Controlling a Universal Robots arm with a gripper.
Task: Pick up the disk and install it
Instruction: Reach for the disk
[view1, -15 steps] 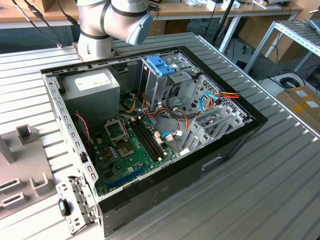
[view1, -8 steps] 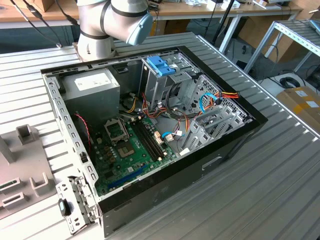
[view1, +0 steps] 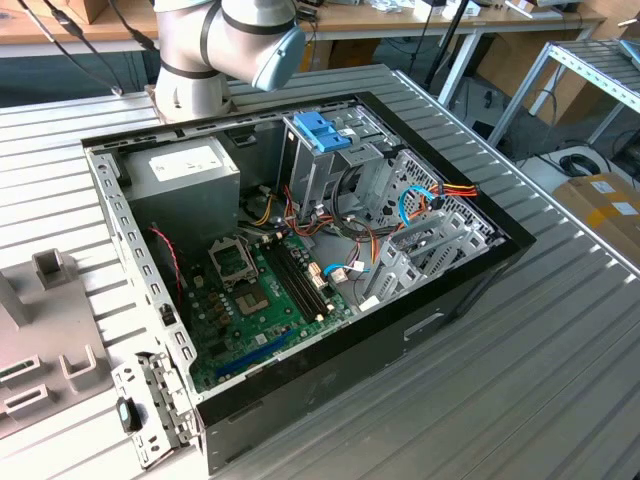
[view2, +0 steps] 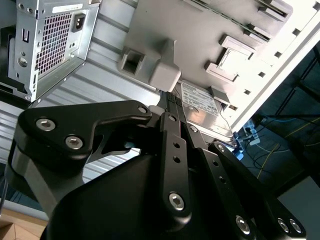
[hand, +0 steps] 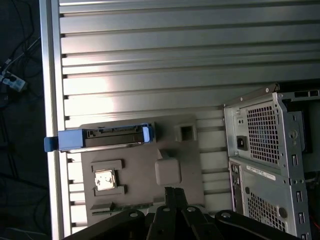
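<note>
Disk (view2: 202, 112) at grey holder (view2: 200, 30); white label (view2: 192, 95), print unreadable

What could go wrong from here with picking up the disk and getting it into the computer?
One: the disk stands on edge in the grey tray, one blue end at the table edge; a nudge might tip it off.
Two: a raised grey block sits just ahead of the shut gripper, which may strike it first.
Three: loose cables lie across the open computer case and might snag the disk going in.
</note>
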